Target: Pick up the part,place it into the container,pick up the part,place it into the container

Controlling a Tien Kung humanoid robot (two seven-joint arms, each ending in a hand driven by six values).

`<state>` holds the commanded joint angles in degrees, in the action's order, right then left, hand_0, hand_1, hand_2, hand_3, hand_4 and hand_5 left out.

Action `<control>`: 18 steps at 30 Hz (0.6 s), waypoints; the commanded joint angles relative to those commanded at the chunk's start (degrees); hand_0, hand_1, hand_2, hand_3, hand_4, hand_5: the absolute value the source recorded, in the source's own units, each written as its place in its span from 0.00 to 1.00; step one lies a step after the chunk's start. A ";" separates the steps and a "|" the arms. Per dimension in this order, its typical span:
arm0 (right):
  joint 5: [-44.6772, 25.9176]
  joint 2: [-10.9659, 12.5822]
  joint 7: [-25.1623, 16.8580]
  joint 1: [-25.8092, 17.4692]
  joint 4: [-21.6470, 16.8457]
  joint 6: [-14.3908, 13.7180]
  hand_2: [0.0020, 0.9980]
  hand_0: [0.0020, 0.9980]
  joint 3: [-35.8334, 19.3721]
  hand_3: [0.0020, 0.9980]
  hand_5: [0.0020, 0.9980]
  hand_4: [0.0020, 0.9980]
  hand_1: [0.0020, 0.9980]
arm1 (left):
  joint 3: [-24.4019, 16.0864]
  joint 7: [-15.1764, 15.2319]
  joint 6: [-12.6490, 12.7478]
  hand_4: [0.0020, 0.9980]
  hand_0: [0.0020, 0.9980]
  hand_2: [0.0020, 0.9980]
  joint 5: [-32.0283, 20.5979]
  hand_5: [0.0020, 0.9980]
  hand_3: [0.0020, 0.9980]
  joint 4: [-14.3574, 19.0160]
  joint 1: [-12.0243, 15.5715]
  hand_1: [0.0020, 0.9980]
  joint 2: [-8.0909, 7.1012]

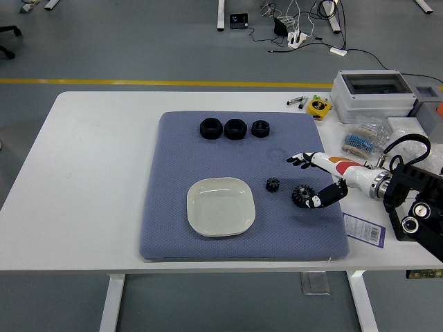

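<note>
Two small black gears lie on the blue-grey mat (pixel 173 180): a smaller gear (pixel 272 185) and a larger gear (pixel 300 194) right of it. A pale square dish (pixel 221 206) sits left of them on the mat. My right hand (pixel 313 181) reaches in from the right. Its fingers are spread, the upper fingertips (pixel 296 160) above the gears and the thumb (pixel 325 197) touching or just beside the larger gear. It holds nothing. The left arm is out of view.
Three black nut-like parts (pixel 235 128) stand in a row at the mat's far edge. A grey box (pixel 377 93), a yellow tape measure (pixel 319 107), bagged parts (pixel 361 142) and a purple card (pixel 364 229) lie on the table's right side.
</note>
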<state>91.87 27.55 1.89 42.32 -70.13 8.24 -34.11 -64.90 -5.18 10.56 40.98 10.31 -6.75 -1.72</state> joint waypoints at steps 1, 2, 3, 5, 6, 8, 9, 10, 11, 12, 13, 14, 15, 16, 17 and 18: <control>0.16 -0.01 0.30 0.72 0.00 0.23 0.82 0.81 0.92 0.86 0.16 0.96 0.79 | 0.01 0.00 -0.01 0.62 0.71 0.64 -0.02 0.70 0.56 0.00 0.02 0.63 -0.01; 0.22 -0.01 0.41 1.01 0.00 0.32 0.82 0.81 1.40 0.86 0.16 0.96 0.79 | 0.02 0.00 -0.01 0.62 0.71 0.64 -0.02 0.70 0.56 0.00 0.03 0.63 -0.01; 0.28 -0.06 0.60 1.51 0.06 0.47 0.82 0.81 2.05 0.86 0.16 0.96 0.79 | 0.02 0.00 -0.01 0.62 0.71 0.64 -0.04 0.70 0.56 0.00 0.04 0.63 -0.02; 0.39 -0.36 1.13 2.98 0.59 0.89 0.82 0.81 3.96 0.86 0.16 0.96 0.79 | 0.04 0.01 -0.01 0.62 0.71 0.64 -0.11 0.70 0.56 0.00 0.05 0.63 -0.03; 0.53 -0.62 1.56 3.70 1.05 1.12 0.82 0.81 4.84 0.86 0.16 0.96 0.79 | 0.07 0.00 -0.03 0.62 0.71 0.64 -0.13 0.70 0.56 0.00 0.06 0.63 -0.05; 0.72 -1.27 1.94 4.69 2.27 1.09 0.81 0.80 6.02 0.85 0.19 0.97 0.77 | 0.11 -0.01 -0.04 0.62 0.71 0.64 -0.19 0.69 0.56 0.00 0.07 0.63 -0.06; 0.85 -1.58 2.07 4.96 2.89 0.94 0.81 0.80 6.32 0.85 0.19 0.97 0.77 | 0.10 -0.01 -0.03 0.62 0.71 0.64 -0.22 0.69 0.56 0.00 0.07 0.63 -0.07; 0.96 -1.78 2.17 5.10 3.28 0.83 0.81 0.80 6.47 0.85 0.19 0.97 0.77 | 0.11 -0.01 -0.03 0.62 0.71 0.64 -0.25 0.69 0.56 0.00 0.08 0.63 -0.07; 1.28 -2.22 2.39 5.39 4.23 0.80 0.81 0.80 6.80 0.85 0.19 0.97 0.77 | 0.14 0.00 -0.03 0.62 0.71 0.64 -0.32 0.69 0.56 0.00 0.08 0.63 -0.08; 1.54 -2.52 2.50 5.62 4.89 0.79 0.81 0.80 7.11 0.85 0.19 0.97 0.77 | 0.13 0.00 -0.04 0.62 0.71 0.64 -0.32 0.69 0.56 0.00 0.07 0.63 -0.09; 1.80 -2.78 2.48 5.86 5.48 0.72 0.81 0.80 7.46 0.85 0.19 0.97 0.77 | 0.11 -0.01 -0.04 0.62 0.71 0.64 -0.30 0.69 0.56 0.00 0.07 0.63 -0.09; 1.99 -2.98 2.41 6.08 5.96 0.66 0.80 0.78 7.77 0.83 0.19 0.95 0.76 | 0.09 -0.02 -0.03 0.62 0.71 0.64 -0.28 0.69 0.57 0.00 0.07 0.63 -0.08; 2.29 -3.28 2.36 6.41 6.70 0.66 0.80 0.78 8.22 0.83 0.19 0.95 0.76 | 0.08 -0.04 -0.03 0.62 0.71 0.64 -0.24 0.69 0.57 0.00 0.05 0.63 -0.07; 2.61 -3.47 2.34 6.60 7.17 0.64 0.80 0.78 8.46 0.83 0.19 0.95 0.76 | 0.10 -0.06 -0.04 0.62 0.71 0.64 -0.20 0.69 0.57 0.00 0.04 0.63 -0.08; 2.80 -3.62 2.33 6.72 7.55 0.62 0.80 0.78 8.62 0.83 0.19 0.95 0.76 | 0.13 -0.06 -0.06 0.62 0.71 0.64 -0.20 0.69 0.57 0.00 0.03 0.63 -0.09; 2.87 -3.72 2.30 6.80 7.79 0.60 0.80 0.78 8.77 0.83 0.19 0.95 0.76 | 0.14 -0.05 -0.04 0.62 0.71 0.64 -0.26 0.69 0.57 0.00 0.03 0.63 -0.08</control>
<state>94.75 23.83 4.19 49.12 -62.33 8.84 -25.34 -64.75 -5.23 10.51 40.71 10.31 -6.72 -1.80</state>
